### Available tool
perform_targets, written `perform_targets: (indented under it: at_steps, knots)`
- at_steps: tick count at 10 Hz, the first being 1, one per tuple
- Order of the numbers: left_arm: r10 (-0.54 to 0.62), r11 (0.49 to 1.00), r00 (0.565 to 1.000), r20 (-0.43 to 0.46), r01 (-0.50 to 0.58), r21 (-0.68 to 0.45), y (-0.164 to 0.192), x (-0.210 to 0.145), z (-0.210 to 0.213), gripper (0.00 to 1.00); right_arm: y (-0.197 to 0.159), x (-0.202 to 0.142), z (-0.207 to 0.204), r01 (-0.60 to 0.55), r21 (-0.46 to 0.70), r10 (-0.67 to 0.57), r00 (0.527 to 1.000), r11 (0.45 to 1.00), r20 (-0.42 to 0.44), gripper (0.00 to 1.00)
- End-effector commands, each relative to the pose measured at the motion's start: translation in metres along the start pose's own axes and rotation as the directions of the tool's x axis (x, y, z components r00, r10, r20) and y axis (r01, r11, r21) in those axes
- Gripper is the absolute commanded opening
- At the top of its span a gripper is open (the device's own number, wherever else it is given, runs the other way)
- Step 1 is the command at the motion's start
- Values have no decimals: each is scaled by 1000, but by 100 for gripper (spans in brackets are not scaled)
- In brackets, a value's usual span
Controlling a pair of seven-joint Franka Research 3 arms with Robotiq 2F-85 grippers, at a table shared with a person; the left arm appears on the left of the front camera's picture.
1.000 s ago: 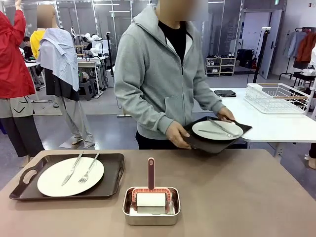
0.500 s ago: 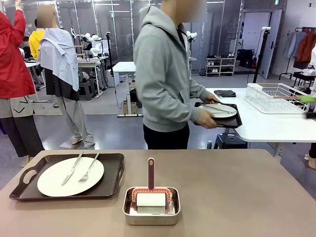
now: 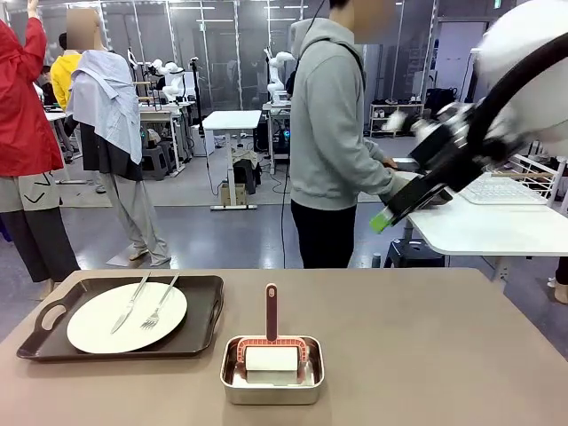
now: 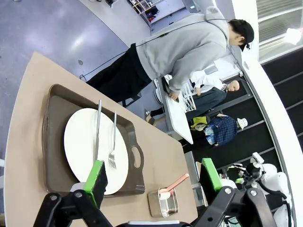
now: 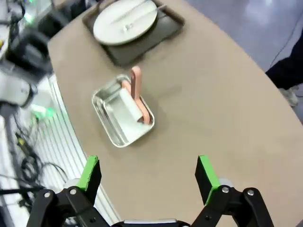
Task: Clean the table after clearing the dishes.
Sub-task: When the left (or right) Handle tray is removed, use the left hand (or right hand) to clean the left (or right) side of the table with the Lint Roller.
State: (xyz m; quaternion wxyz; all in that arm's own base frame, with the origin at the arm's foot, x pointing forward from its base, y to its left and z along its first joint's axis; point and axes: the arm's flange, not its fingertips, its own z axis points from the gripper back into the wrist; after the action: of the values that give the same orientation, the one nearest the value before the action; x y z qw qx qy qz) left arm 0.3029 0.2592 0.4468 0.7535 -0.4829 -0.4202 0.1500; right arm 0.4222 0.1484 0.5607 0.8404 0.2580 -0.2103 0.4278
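At lower left one plate stays on its tray on the surface; the person, centre, has carried the other away. Upper right, the right claw has swung in, open like the left claw: clearing is half done.

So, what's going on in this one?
A person stands at the white side table, turned away from the brown table. One tray with a plate, knife and fork sits at its left end. A steel pan holding a pink-handled roller sits near the robot's edge. Both grippers are open and empty: the left gripper is held sideways off to the side of the tray, the right gripper is high over the table.
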Motion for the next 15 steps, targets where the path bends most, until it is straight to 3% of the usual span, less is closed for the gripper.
perform_targets:
  at_steps: [1,3,4,5,10,11,13,14,15]
  knots:
    - [-10,1000,1000,10,10,-23,0,3,1,100,-13,7,-43,-113,-11,111,988,994,-104,100]
    - [-10,1000,1000,10,10,-23,0,3,1,100,5,3,-84,-205,9,203,962,979,-183,100]
    - [-10,1000,1000,10,10,-23,0,3,1,100,9,-9,-94,-315,-120,277,926,942,-258,100]
    - [-10,1000,1000,10,10,-23,0,3,1,100,4,6,-87,-142,21,144,973,990,-178,100]
    - [-10,1000,1000,10,10,-23,0,3,1,100,-2,2,-86,-167,6,165,967,986,-193,100]
    - [-10,1000,1000,10,10,-23,0,3,1,100,-2,24,-99,-297,32,295,920,954,-258,100]
    - [-10,1000,1000,10,10,-23,0,3,1,100,4,83,-134,-512,190,544,757,838,-361,100]
    - [-10,1000,1000,10,10,-23,0,3,1,100,12,104,-155,-552,217,583,668,805,-462,100]
    - [-10,1000,1000,10,10,-23,0,3,1,100,22,121,-173,-585,264,630,610,767,-481,100]
